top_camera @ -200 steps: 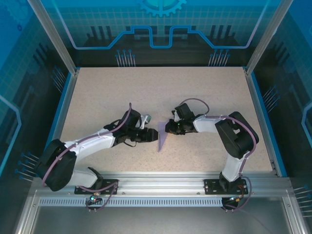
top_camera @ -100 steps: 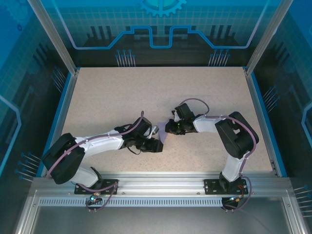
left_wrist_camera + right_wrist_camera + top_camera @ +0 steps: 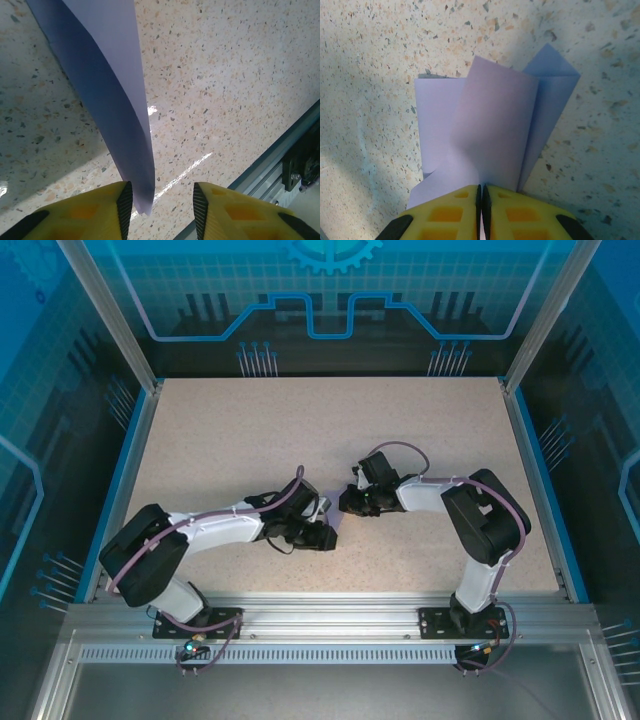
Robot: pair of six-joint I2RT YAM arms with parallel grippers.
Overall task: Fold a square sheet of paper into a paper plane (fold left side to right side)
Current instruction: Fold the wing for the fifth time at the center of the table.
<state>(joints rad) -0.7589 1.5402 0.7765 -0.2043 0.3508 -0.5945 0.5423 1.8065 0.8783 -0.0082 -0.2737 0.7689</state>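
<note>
Centrally over the speckled table (image 3: 300, 430), the folded lavender paper (image 3: 495, 125) is pinched at one end by the right gripper (image 3: 481, 192), whose yellow fingers are pressed together on it. Its flaps are seen standing loosely apart. The paper's narrow pointed end is seen between the spread fingers of the left gripper (image 3: 162, 200), close beside one finger; whether it is touched cannot be told. Both grippers are placed near each other.

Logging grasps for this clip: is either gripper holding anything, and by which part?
The right gripper pinches the folded paper at its edge. The left gripper holds nothing: its jaws stand open around the paper's narrow tip.
</note>
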